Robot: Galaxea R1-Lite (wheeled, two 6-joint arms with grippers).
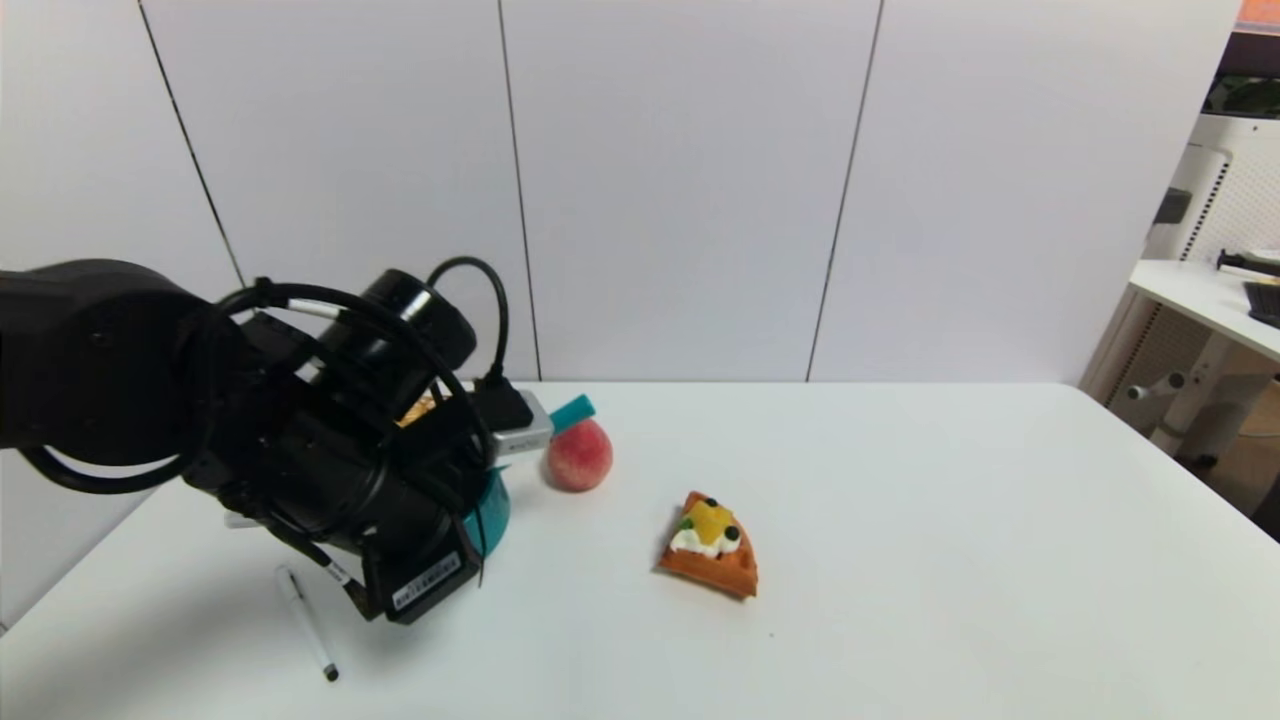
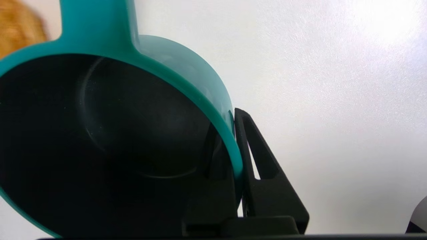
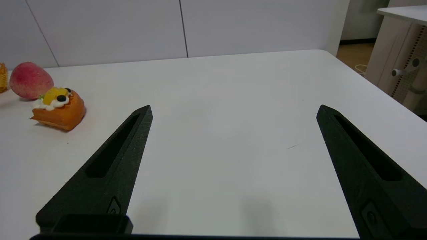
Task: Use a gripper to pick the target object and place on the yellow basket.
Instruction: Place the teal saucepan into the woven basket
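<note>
At the lower left of the head view a pen (image 1: 306,623) lies on the white table (image 1: 900,560). Above it, the left gripper (image 2: 233,140) pinches the rim of the teal saucepan (image 2: 186,76), 1 finger inside the dark grey bowl, 1 outside. Its straight teal handle (image 1: 572,411) points toward the peach (image 1: 579,455); a waffle wedge (image 1: 711,545) lies mid-frame. The yellow basket (image 2: 18,30) shows just behind the pan. The right gripper (image 3: 233,133) hangs spread wide over bare table.
</note>
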